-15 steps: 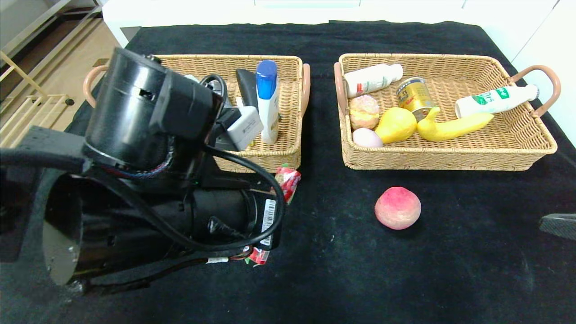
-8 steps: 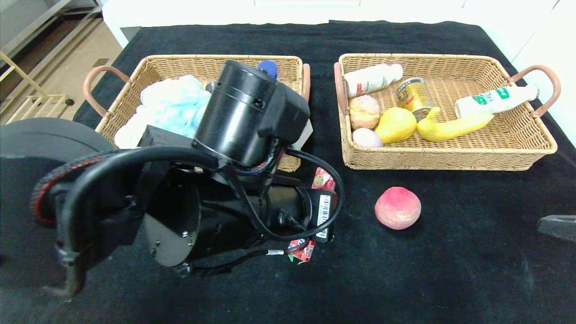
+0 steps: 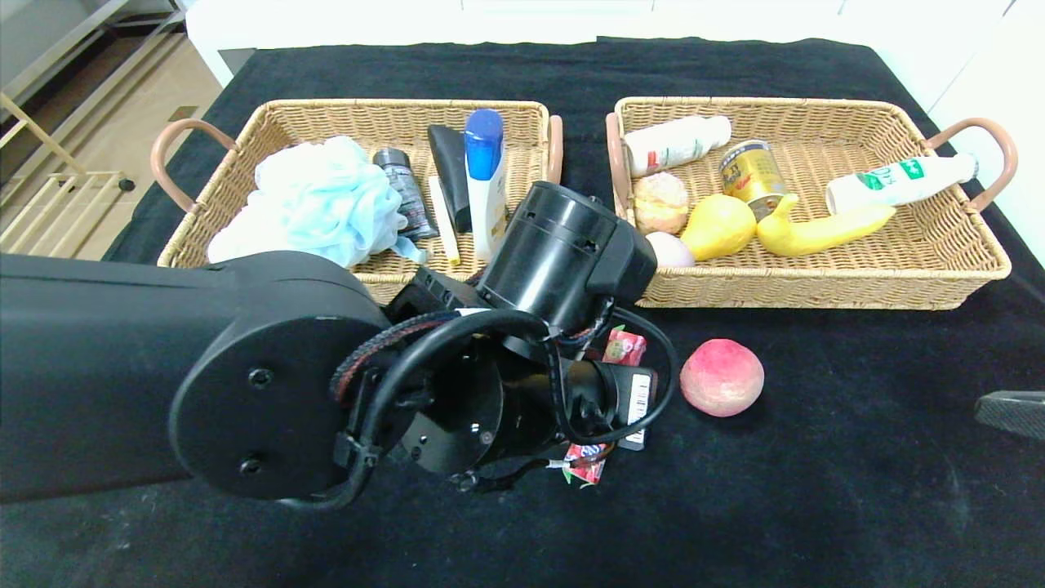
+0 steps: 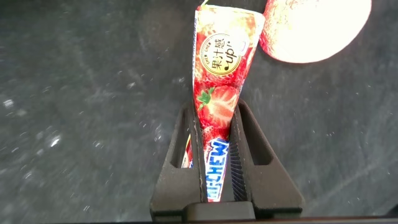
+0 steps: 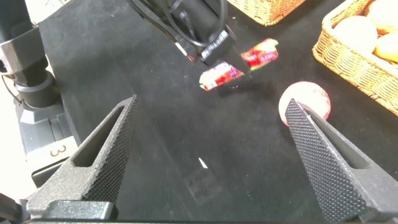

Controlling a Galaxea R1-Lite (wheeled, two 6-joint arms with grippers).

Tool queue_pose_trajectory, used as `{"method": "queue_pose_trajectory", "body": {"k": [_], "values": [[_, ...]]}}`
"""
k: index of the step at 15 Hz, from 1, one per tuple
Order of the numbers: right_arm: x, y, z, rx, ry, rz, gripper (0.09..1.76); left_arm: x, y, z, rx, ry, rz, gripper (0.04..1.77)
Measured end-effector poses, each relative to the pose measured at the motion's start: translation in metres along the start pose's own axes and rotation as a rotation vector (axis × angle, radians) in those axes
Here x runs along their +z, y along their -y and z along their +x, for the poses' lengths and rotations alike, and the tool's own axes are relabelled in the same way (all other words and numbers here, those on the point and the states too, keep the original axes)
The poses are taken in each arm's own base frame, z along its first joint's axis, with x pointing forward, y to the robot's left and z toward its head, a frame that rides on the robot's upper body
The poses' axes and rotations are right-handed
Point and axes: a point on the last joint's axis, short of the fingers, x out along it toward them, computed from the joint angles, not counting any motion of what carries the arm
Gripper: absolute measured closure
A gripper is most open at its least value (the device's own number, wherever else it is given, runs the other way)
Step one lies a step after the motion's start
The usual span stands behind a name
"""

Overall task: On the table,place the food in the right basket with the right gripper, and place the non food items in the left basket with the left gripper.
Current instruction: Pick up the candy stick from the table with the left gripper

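Observation:
My left gripper (image 4: 216, 113) is shut on a red strawberry candy packet (image 4: 219, 74), gripped lengthwise between its fingers. In the head view the left arm hides the fingers, and the packet's ends (image 3: 624, 347) stick out just left of a pink peach (image 3: 722, 377) on the black cloth. The peach (image 4: 311, 28) lies just beyond the packet's tip. My right gripper (image 5: 211, 101) hangs open at the right table edge (image 3: 1011, 411), holding nothing, with the peach (image 5: 305, 102) and the packet (image 5: 239, 65) ahead of it.
The left basket (image 3: 359, 107) holds a blue bath sponge (image 3: 314, 204), a blue-capped bottle (image 3: 485, 180) and dark tubes. The right basket (image 3: 816, 291) holds bottles, a can (image 3: 751, 175), a banana (image 3: 820, 231), a lemon-like fruit and pastries. My left arm (image 3: 245, 384) covers the front left.
My left arm has swung right from in front of the left basket to beside the peach, carrying the candy packet. The left basket's contents are uncovered. The right gripper has not moved.

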Motion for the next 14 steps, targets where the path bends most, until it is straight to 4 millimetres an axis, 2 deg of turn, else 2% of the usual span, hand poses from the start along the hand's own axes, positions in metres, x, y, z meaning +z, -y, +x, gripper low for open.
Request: {"method": "queue_pose_trajectory", "body": {"k": [8,14], "values": [[0.001,0.000,-0.001,-0.002,0.007,-0.001,0.14,0.004,0.006,0.023,0.010,0.002,-0.001,1.49],[0.001,0.000,-0.001,-0.002,0.010,-0.002,0.14,0.005,0.006,0.026,0.014,0.001,0.000,1.49]]}}
